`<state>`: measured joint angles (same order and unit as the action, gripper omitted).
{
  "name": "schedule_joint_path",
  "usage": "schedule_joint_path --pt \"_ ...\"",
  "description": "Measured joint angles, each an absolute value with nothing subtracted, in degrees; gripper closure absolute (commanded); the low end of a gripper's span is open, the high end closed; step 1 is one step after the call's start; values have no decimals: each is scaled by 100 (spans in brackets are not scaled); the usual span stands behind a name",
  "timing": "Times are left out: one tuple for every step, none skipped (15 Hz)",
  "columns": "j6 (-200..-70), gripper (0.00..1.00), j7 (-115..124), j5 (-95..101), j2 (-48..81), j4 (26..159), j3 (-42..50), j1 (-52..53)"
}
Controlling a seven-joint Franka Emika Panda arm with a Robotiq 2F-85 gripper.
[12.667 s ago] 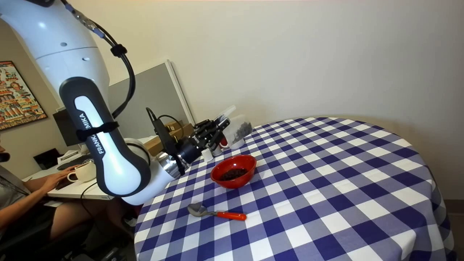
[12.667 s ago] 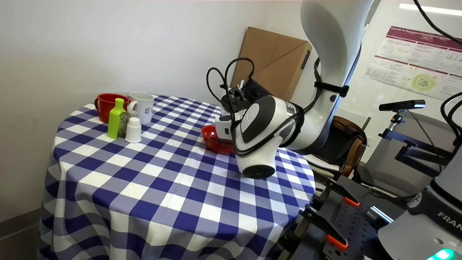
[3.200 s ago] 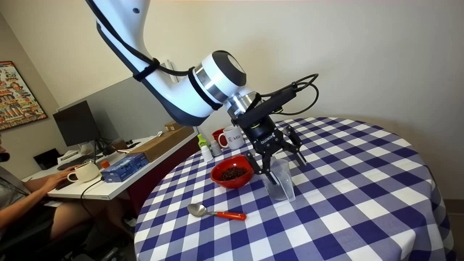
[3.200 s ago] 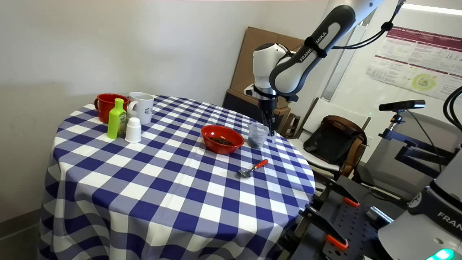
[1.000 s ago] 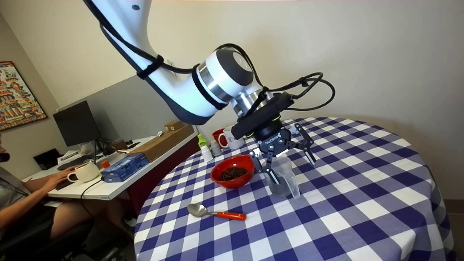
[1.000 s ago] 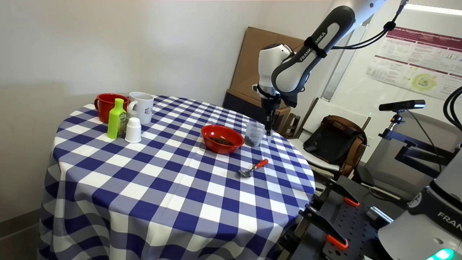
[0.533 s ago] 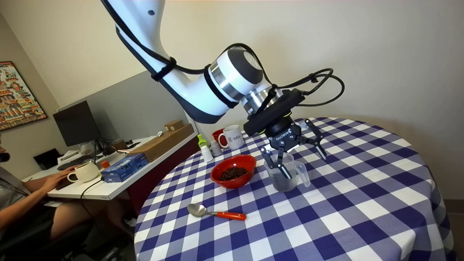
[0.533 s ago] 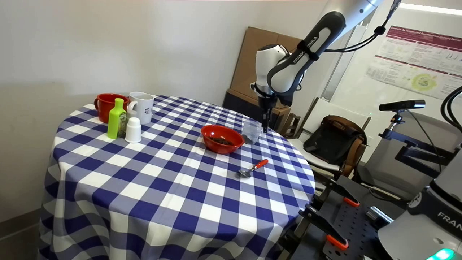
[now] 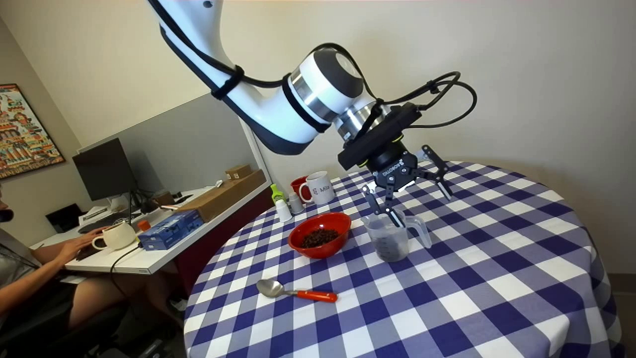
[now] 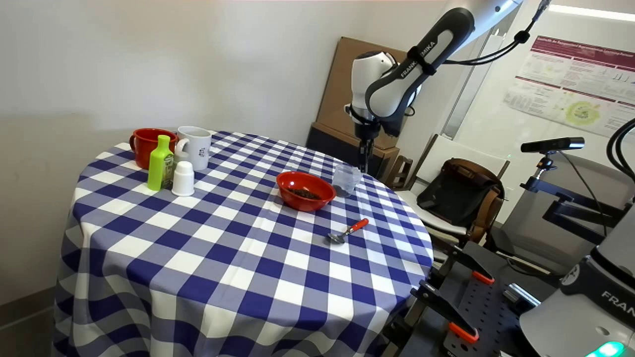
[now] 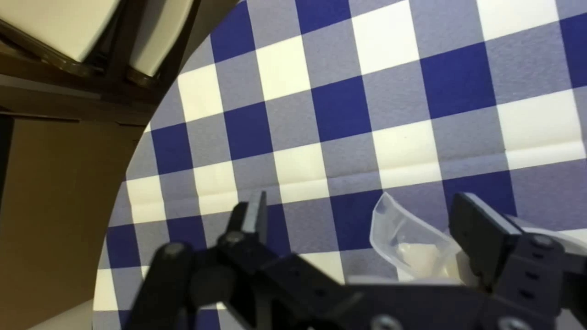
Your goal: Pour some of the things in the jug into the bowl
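Observation:
The clear jug [image 9: 392,246] [image 10: 346,178] stands upright on the checked cloth beside the red bowl [image 9: 320,252] [image 10: 303,202], a dark layer visible low inside it. Dark brown pieces [image 9: 320,237] lie in the bowl. My gripper [image 9: 422,205] [image 10: 364,164] is open with spread jaws, just above the jug on its handle side. One fingertip overlaps the jug's rim in an exterior view; I cannot tell whether it touches. In the wrist view, the jug's see-through handle [image 11: 387,236] appears between the fingers of the gripper [image 11: 367,217], nearer the right one, which hides much of the jug.
A spoon [image 9: 316,296] with an orange-red handle lies in front of the bowl. A red mug [image 10: 149,147], a white mug [image 10: 195,148], a green bottle [image 10: 158,168] and a white shaker [image 10: 184,179] are grouped together. A chair [image 10: 426,186] stands beyond the table's edge.
My gripper, tilting the held jug earlier, now stands open and has risen over the last half second. The jug was set down beside the bowl, shifted slightly with its handle turning, then stayed put. The bowl stayed still.

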<state>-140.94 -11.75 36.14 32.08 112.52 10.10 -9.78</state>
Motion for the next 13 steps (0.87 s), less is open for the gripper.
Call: schedule_joint_path --pt "-13994 0 -1263 3467 3093 11321 937 -980" --pt "-13867 0 -1341 3271 2937 11425 848 -980" --pt "-13669 0 -1305 2991 2738 11550 762 -957" --pt "-13388 0 -1203 2705 2504 11676 694 -894" --pt "-13177 0 -1008 2479 2246 11808 652 -801" --pt "-13014 0 -766 2291 1974 11950 616 -693" --pt "-12840 0 -491 2123 1691 12092 578 -577" --pt "-12677 0 -194 1969 1408 12232 532 -466" --pt "-12528 0 121 1820 1129 12374 477 -355" --pt "-12378 0 462 1663 842 12525 405 -245" --pt "-12257 0 799 1508 576 12671 325 -147" --pt "-12170 0 1138 1356 323 12820 241 -55" --pt "-12111 0 1382 1270 105 12958 170 18"
